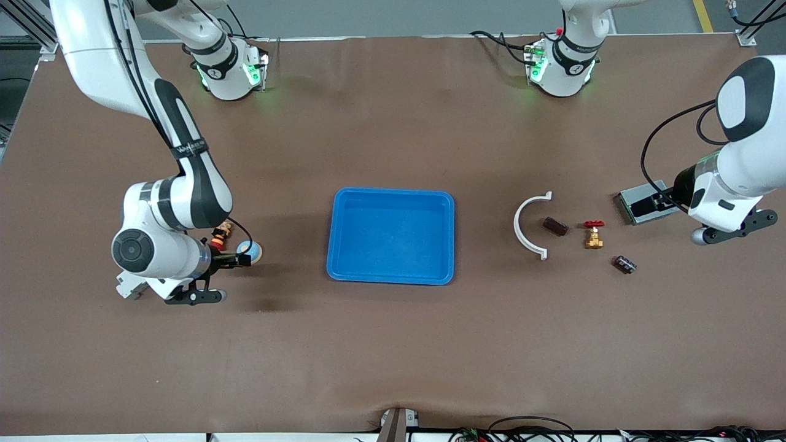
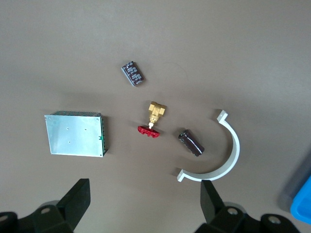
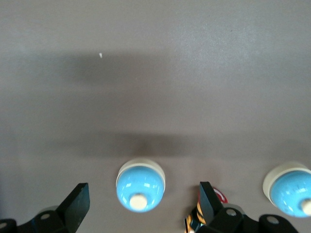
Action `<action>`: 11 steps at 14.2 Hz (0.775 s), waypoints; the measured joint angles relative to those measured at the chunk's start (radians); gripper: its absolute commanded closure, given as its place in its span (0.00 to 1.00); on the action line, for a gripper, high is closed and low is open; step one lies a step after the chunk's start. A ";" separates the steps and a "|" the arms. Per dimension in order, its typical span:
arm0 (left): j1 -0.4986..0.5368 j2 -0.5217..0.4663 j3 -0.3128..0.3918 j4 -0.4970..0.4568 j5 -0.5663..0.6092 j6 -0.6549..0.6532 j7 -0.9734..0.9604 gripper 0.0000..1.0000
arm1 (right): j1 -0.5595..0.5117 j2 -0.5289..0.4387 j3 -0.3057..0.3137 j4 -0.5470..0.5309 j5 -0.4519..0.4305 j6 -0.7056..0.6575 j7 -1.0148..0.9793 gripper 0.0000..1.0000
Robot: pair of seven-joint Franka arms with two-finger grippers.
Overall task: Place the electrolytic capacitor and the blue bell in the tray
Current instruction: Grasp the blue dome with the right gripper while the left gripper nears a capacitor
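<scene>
Step in hand, as judged: blue bell pickup by the right arm.

- The right gripper [image 3: 142, 200] is moving above the table, fingers spread wide. The blue bell [image 1: 250, 250] is seen centred between them, not yet touched.
- A second blue bell [image 3: 291, 188] is seen just outside one finger, and a small red-and-orange item [image 1: 222, 234] lies close to that same finger. A straight closing stroke is advised, so that neither is knocked.
- The bell's dome is smooth and round, so slip should be expected. It would be better gripped low, at the pale base rim, than on the dome.
- The tray [image 1: 393, 195] lies well apart from this gripper, toward the table's middle. Nothing has been placed in it yet.
- The left gripper [image 2: 145, 204] is in the air, fingers wide apart and nothing between them, by the grey metal box [image 2: 75, 133]. This arm is moving too.
- The electrolytic capacitor is taken to be the printed dark cylinder [image 2: 132, 73], well ahead of the left fingers, past the brass valve [image 2: 154, 116]. A glossy brown cylinder [image 2: 190, 142] lies closer in, beside the white half-ring [image 2: 228, 150]. Which of the two is meant cannot be settled.
</scene>
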 measured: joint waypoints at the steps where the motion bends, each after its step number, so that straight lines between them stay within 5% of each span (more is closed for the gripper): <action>1: 0.003 0.004 0.000 -0.016 0.000 0.020 0.000 0.00 | 0.000 0.010 0.000 -0.005 0.000 0.023 0.000 0.00; 11: 0.053 0.107 0.002 -0.051 0.000 0.084 -0.005 0.00 | 0.004 0.019 0.004 -0.105 0.000 0.094 0.000 0.00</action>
